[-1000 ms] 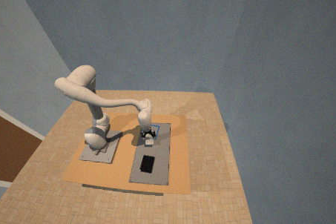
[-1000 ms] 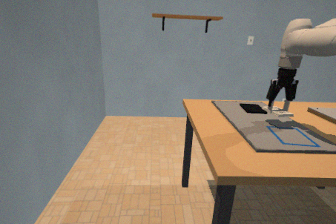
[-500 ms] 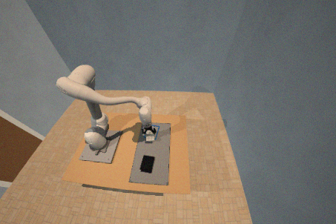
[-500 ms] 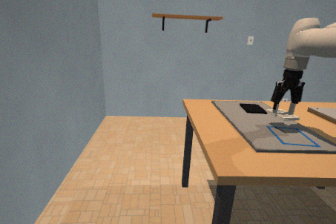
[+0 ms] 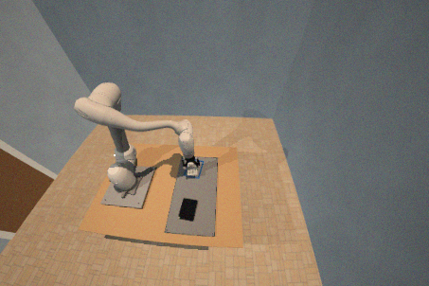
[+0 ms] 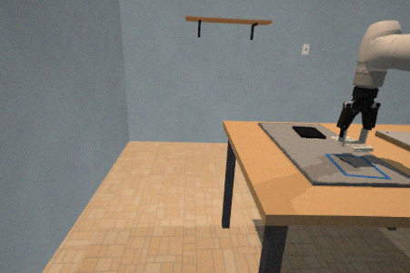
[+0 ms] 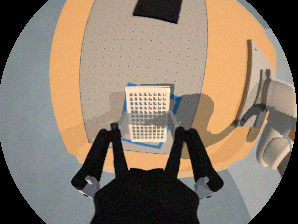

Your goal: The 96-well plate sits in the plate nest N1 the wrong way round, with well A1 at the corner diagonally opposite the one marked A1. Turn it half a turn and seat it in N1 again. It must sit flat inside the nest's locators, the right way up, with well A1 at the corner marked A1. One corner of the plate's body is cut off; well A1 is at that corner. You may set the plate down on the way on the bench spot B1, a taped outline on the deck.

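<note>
The 96-well plate is hanging above bench spot B1, clamped between the fingers of the half-closed end effector, probably for a regrip, while nest N1 is sitting vacant.

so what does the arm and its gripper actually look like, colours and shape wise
The arm is off-white, with thick rounded links and bulbous joints, standing on a flat grey base plate. The gripper is black with a blocky body and two long, thin linkage fingers ending in pale grey tips. No cables, labels or markings can be made out on either.
</note>
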